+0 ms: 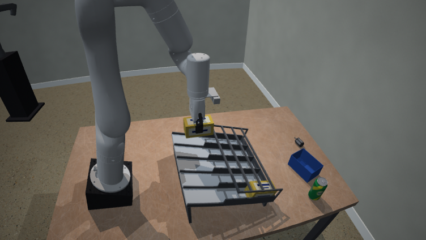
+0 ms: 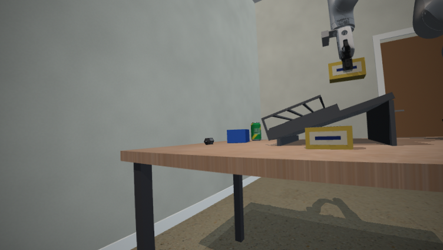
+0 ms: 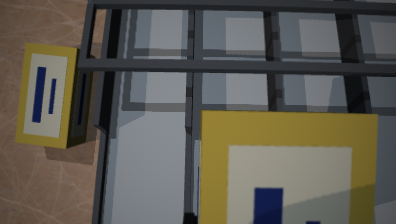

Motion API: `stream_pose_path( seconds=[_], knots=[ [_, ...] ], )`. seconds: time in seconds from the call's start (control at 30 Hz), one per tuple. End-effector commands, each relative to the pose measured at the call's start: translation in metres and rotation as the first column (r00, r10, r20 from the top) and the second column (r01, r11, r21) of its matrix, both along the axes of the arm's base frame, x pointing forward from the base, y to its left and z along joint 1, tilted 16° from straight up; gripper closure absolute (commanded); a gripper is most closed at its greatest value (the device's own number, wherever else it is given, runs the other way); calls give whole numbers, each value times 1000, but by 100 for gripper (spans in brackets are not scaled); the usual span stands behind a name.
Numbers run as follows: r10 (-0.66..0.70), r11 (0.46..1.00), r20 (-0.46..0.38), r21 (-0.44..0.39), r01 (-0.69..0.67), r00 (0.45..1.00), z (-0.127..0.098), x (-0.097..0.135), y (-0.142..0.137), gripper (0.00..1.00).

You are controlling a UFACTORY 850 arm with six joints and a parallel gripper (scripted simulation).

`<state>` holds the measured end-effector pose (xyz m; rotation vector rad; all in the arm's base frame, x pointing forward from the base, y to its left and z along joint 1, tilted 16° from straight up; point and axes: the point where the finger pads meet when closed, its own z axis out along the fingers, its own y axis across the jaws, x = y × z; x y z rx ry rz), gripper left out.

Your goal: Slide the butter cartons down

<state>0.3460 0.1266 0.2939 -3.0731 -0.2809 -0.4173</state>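
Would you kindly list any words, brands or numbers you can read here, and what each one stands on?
No readable text anywhere.
Held butter carton: only a plain blue bar on a pale panel, no letters.
Carton on the table: the same blue bar.
Carton at the bottom stop: blue marks, no words.
Green can: yellow stripe, lettering too small to read.
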Motion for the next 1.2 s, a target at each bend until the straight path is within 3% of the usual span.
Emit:
stream_pose_path(
  seconds=[0.0, 0.4, 0.43, 0.97, 1.0, 1.17],
  knots=[
    [2, 1000, 1, 3, -2, 1000, -5, 2, 1, 100],
    [2, 1000, 1, 3, -2, 1000, -5, 2, 1, 100],
    [2, 1000, 1, 3, -2, 1000, -34, 10, 2, 100],
    [2, 1000, 1, 3, -2, 1000, -34, 10, 2, 100],
    [-3, 1000, -94, -22, 1, 996, -43, 12, 2, 100],
    [-3, 1000, -94, -22, 1, 996, -43, 12, 2, 100]
  ],
)
